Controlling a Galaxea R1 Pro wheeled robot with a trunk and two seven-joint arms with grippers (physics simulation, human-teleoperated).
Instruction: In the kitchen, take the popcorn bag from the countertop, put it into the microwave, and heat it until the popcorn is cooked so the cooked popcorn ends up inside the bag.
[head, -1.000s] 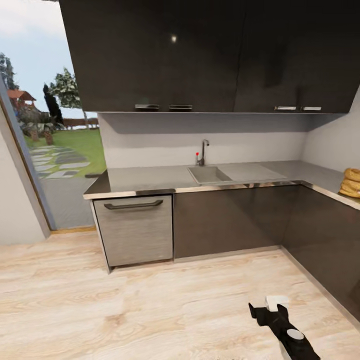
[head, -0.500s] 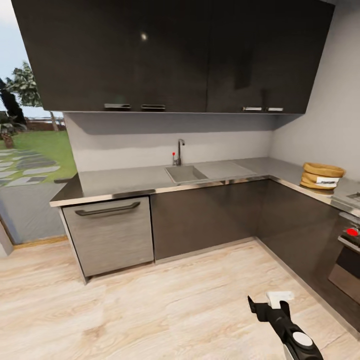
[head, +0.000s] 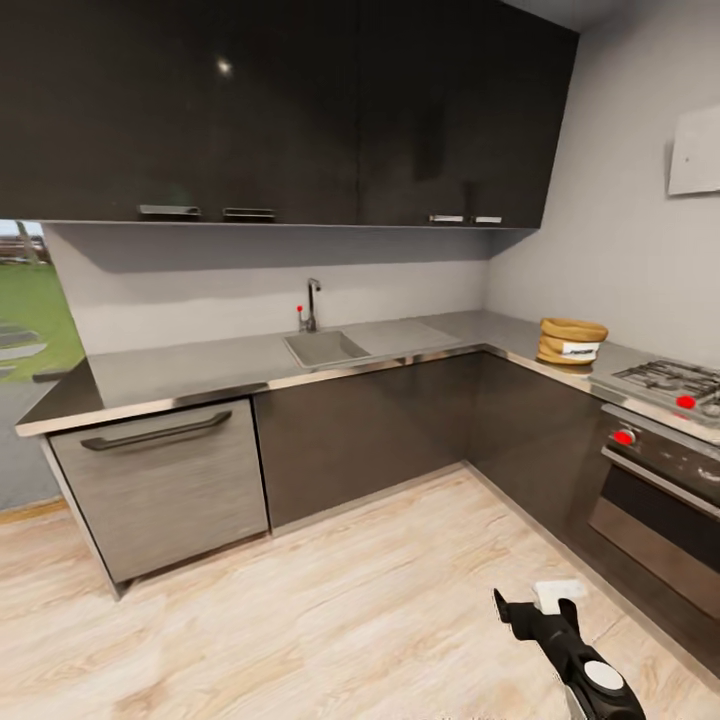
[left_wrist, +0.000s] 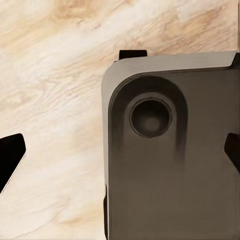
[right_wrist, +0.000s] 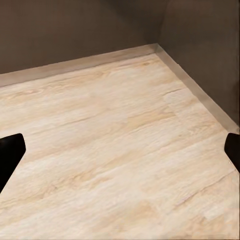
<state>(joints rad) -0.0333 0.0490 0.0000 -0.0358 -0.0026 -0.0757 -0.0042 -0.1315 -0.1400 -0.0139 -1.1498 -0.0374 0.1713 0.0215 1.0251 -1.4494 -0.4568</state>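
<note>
- The camera is swinging to the right, so the popcorn bag (head: 571, 341) is coming fully into sight along with the gas hob (head: 668, 380) and the oven (head: 655, 495).
- The bag is sitting on the countertop (head: 250, 362), just beside the hob, so the robot is finding what it needs.
- The right gripper (head: 532, 612) is hanging low over the wood floor (head: 330, 610), spread wide and holding nothing.
- The left gripper (left_wrist: 120, 150) is spread too.
- The floor is giving plenty of room up to the cabinet corner.

The right arm (head: 585, 670) was black with a round pale-grey cap on its wrist housing, and its gripper (head: 540, 608) had black fingers beside a white block. Under the left wrist camera lay a grey-brown rounded body panel (left_wrist: 170, 150) bearing a dark circular recess, edged in lighter grey.
</note>
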